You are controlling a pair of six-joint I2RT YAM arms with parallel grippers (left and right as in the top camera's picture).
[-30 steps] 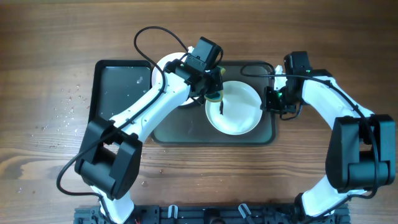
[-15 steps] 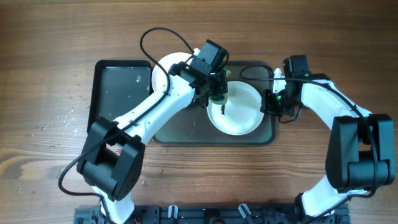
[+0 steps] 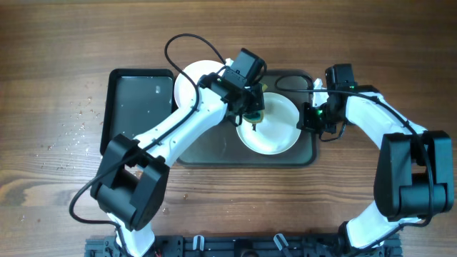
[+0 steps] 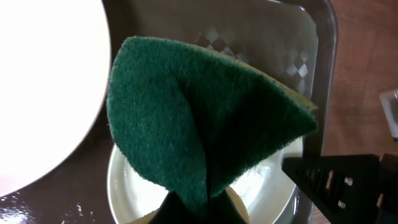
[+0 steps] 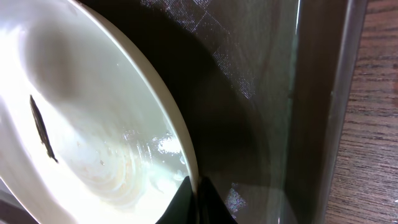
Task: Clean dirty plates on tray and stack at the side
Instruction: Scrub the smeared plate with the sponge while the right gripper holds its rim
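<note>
Left gripper [image 3: 250, 112] is pinching a folded green sponge [image 4: 199, 124] tight over the dirty plate [image 3: 278, 135] sitting on the tray [image 3: 228, 155], 1 dark smear [image 5: 42, 127] showing, while right gripper [image 3: 305, 119] is clamping closed on that plate's right rim.

I log the scouring pad [image 4: 199, 124] as coarse, fuzzy dark-green fibre, matt, yellow foam at its edge. The plate [image 5: 112, 124]: white, glossy glaze, wet-looking streaks. The tray [image 5: 267, 93]: dark grey, smooth, semi-gloss, faint chequered sheen. The table [image 3: 57, 50]: brown wood grain, matt.
</note>
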